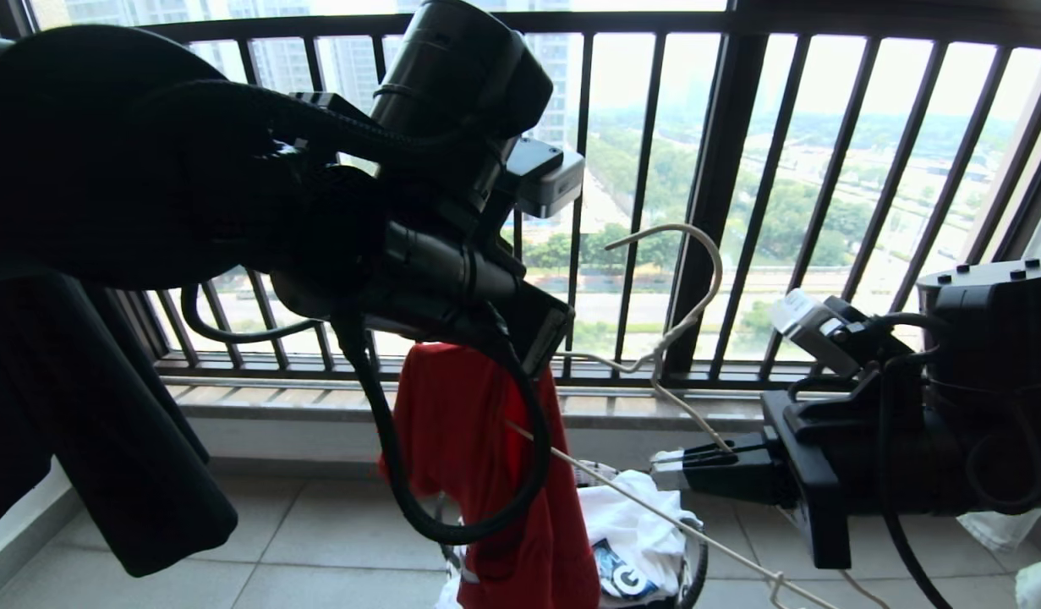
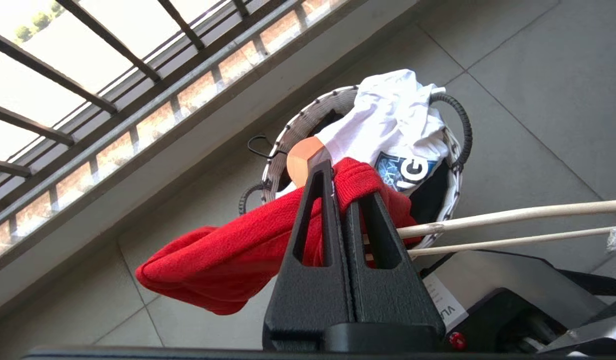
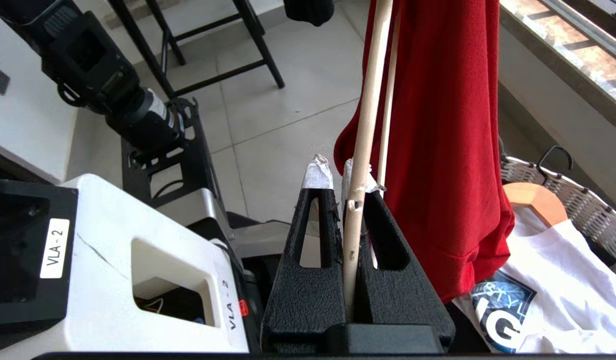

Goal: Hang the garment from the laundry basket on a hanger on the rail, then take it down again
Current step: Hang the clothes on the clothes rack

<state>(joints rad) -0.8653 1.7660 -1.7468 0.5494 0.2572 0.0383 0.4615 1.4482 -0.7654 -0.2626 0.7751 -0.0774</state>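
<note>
left gripper (image 2: 340,172) pinching garment (image 2: 227,255), frame centre; right gripper (image 3: 345,175) clamped on hanger (image 3: 363,125), centre; laundry basket (image 2: 308,125) below

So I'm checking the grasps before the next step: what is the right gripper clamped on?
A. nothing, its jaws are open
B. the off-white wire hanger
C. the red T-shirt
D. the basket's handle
B: in the right wrist view the right gripper has its jaws shut on a bar of the hanger, while the red T-shirt hangs beside it, pinched by the left gripper.
</note>
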